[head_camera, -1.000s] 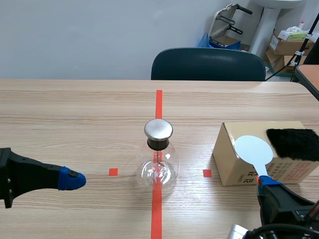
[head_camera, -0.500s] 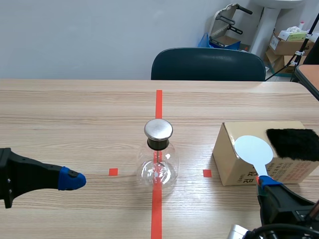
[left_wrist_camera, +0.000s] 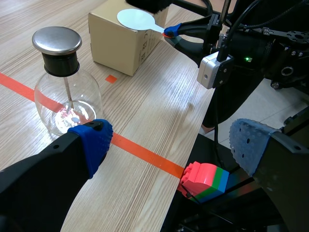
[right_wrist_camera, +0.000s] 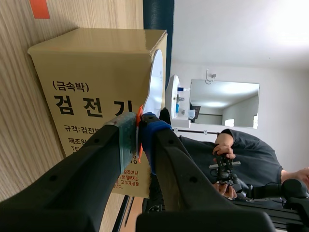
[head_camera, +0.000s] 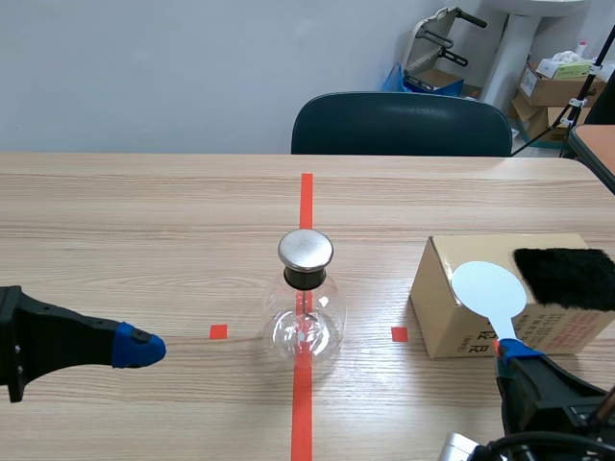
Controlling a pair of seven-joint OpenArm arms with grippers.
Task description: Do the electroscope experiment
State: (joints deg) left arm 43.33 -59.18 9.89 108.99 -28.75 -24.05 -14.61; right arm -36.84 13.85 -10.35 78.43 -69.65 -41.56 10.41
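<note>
Flask (head_camera: 305, 317) mid-table, apart from box (head_camera: 452, 312) — left fingers (left_wrist_camera: 91, 145) spread at near edge; right fingers (right_wrist_camera: 128, 140) pinching paddle (head_camera: 488, 288).

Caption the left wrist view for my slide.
Open left gripper near the electroscope flask; the right gripper holds a white disc paddle by the cardboard box.

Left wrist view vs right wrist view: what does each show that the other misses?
Only the left wrist view: the glass flask with its metal cap, the open left pincer, and a coloured toy block. Only the right wrist view: a person's hand in the background. Both: the cardboard box and the white paddle, its handle clamped in the right pincer.
</note>
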